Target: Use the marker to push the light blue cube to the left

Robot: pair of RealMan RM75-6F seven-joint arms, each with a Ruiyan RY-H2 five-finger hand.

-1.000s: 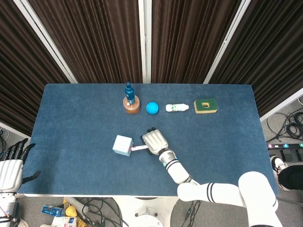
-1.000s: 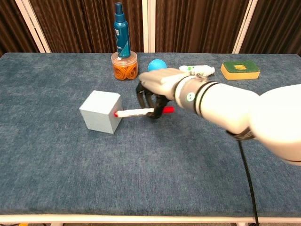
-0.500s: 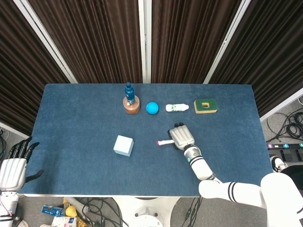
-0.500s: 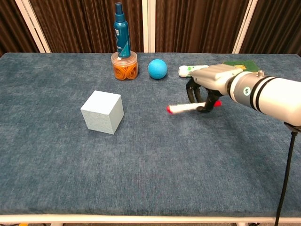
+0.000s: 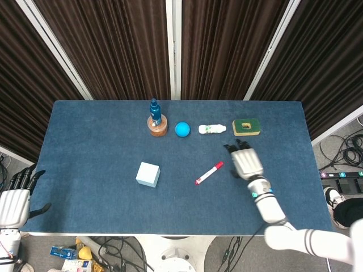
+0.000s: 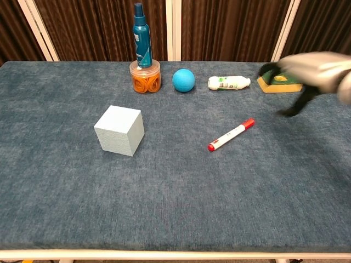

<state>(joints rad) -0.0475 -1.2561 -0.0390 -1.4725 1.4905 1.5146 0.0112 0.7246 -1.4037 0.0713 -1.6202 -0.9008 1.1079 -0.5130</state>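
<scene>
I have let go of the marker point(image 5: 209, 173): half a second ago it was in my right hand point(image 5: 245, 162), and now it lies flat and free on the desk point(image 5: 85, 141), well to the right of the cube point(image 5: 147, 174), red cap pointing away from the cube and toward the back edge. The right hand has drawn off further right of the marker, clear of it, toward the sponge point(image 5: 246, 127). In the chest view it is a blur, so I read it from the head view: it holds nothing and the fingers point(image 5: 233, 148) look loosely spread, though I cannot say exactly how far.

The cube sits where it was half a second ago, well left of the marker, in front of the jar point(image 5: 157, 126) with the spray bottle point(image 5: 153, 107) standing on it. A second ago the marker tip was against the cube's right face; since then the marker has come away and been put down. I judge the pushing is over and this is the release and retreat, though from these views I cannot tell how far left the cube actually went.

The ball point(image 5: 181, 129) and the small white bottle point(image 5: 212, 129) lie in the row behind the marker, untouched. My left hand point(image 5: 13, 199) hangs off the desk's left edge, far from the cube, empty, fingers apart.
</scene>
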